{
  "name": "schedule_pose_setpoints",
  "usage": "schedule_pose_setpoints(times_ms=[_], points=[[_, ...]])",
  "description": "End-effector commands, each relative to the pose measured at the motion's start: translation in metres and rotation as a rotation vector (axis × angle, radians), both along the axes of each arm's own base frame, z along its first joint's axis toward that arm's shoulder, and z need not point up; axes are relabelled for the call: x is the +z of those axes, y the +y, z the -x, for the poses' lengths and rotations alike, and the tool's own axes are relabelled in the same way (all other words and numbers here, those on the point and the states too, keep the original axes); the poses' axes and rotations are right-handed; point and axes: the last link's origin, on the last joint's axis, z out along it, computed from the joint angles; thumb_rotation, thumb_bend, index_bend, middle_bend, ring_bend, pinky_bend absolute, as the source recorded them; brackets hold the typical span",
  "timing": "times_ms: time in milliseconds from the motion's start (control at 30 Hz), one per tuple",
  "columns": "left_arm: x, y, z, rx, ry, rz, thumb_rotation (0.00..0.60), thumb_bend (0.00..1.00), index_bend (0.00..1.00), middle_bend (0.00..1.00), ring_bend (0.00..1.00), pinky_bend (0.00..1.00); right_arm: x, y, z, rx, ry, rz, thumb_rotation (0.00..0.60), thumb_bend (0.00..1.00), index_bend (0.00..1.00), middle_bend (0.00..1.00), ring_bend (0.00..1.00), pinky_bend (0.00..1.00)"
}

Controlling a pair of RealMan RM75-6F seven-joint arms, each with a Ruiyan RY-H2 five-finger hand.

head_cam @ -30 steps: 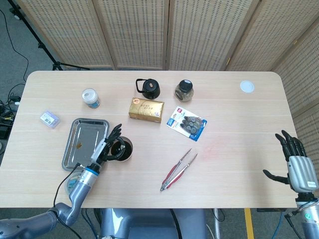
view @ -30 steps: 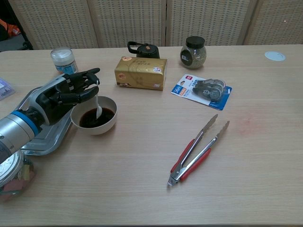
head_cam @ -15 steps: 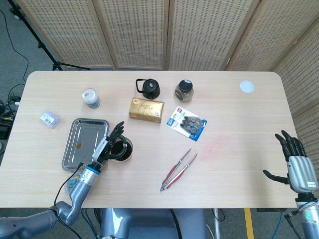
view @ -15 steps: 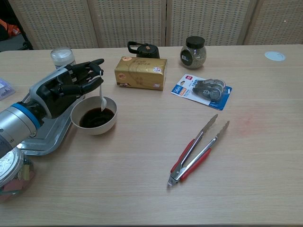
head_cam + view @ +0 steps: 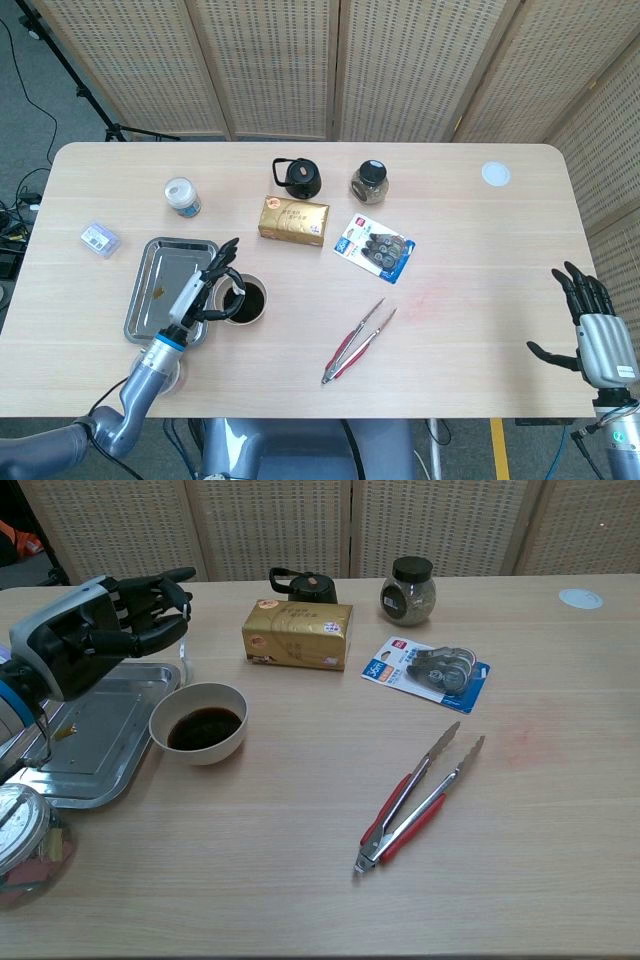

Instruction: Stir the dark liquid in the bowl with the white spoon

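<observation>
The white bowl [image 5: 198, 723] with dark liquid [image 5: 205, 729] stands on the table beside the metal tray; the head view shows the bowl [image 5: 243, 300] too. My left hand [image 5: 95, 630] is raised above the tray, left of the bowl. It pinches the thin white spoon [image 5: 183, 658], which hangs down clear of the liquid, over the bowl's left part. In the head view the left hand [image 5: 202, 290] shows just left of the bowl. My right hand [image 5: 592, 328] hovers past the table's right edge, fingers spread, holding nothing.
A metal tray [image 5: 90, 735] lies left of the bowl, and a jar [image 5: 25, 845] sits at the near left corner. A gold box [image 5: 297, 633], black kettle [image 5: 303, 583], spice jar [image 5: 408, 590] and blister pack [image 5: 432, 670] stand behind. Red-handled tongs [image 5: 415, 795] lie to the right.
My left hand has lifted the spoon out of the dark liquid and moved up and to the left, over the tray. The right hand has not moved.
</observation>
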Motion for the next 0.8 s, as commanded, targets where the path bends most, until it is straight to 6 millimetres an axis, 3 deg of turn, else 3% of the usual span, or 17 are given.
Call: schedule_pose_setpoints(times_ms=[33, 400, 567, 800], points=[[0.020, 0.003, 0.016, 0.023, 0.132, -0.026, 0.600, 0.50, 0.69, 0.00, 0.00, 0.00, 0.001, 0.000, 0.000, 0.001, -0.001, 0.002, 0.600, 0.00, 0.00, 0.00, 0.00, 0.00], [0.055, 0.013, 0.089, 0.181, 0.479, -0.038, 0.600, 0.52, 0.69, 0.00, 0.00, 0.00, -0.004, 0.002, -0.002, 0.005, 0.005, -0.014, 0.600, 0.00, 0.00, 0.00, 0.00, 0.00], [0.052, 0.020, 0.110, 0.219, 0.623, -0.061, 0.600, 0.52, 0.69, 0.00, 0.00, 0.00, -0.007, 0.002, -0.002, 0.005, 0.012, -0.022, 0.600, 0.00, 0.00, 0.00, 0.00, 0.00], [0.035, 0.028, 0.116, 0.244, 0.646, -0.073, 0.600, 0.52, 0.69, 0.00, 0.00, 0.00, -0.009, 0.001, -0.001, -0.001, 0.016, -0.029, 0.600, 0.00, 0.00, 0.00, 0.00, 0.00]])
